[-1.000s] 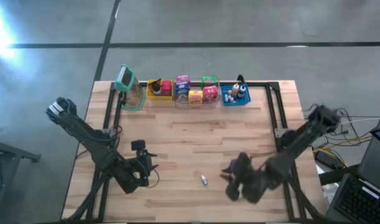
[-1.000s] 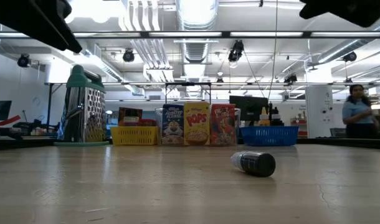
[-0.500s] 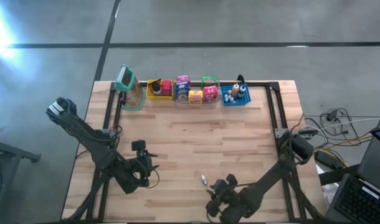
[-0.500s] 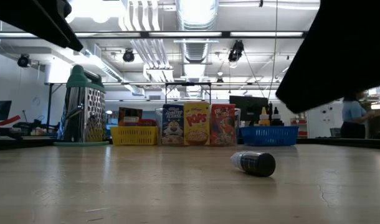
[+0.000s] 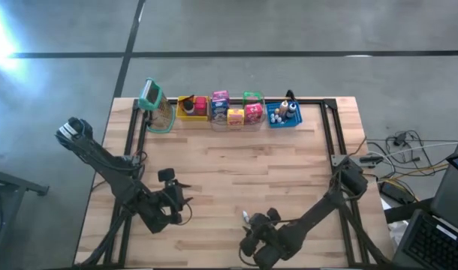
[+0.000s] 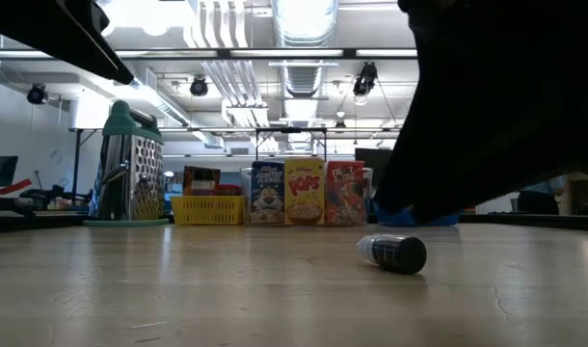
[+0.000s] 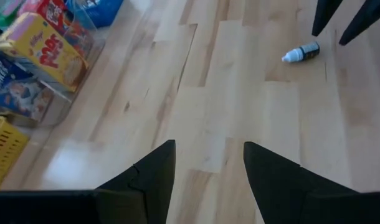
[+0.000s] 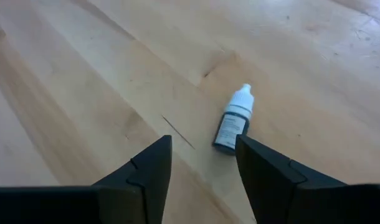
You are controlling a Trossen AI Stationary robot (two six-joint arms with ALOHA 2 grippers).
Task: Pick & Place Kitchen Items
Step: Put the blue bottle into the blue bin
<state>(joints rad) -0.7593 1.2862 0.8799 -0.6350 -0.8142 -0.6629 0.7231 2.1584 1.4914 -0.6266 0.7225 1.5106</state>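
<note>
Lying on its side at lower centre of the high view, the small bottle (image 8: 233, 125) sat just ahead of the right gripper (image 8: 201, 163), fingers spread and empty. Risk: a finger could nudge the round bottle and roll it. Left gripper (image 7: 207, 168) waited open, lower left. Bins (image 5: 283, 119) stood far off; nothing blocked the path.

Both arms: dark, near-black jointed links, rounded joint housings. Left arm's outer joint shows a pale grey-white patch. Left claw (image 7: 206, 171) and right claw (image 8: 202, 165): two flat, matte black, wedge-shaped fingers each, tapering to blunt tips.
</note>
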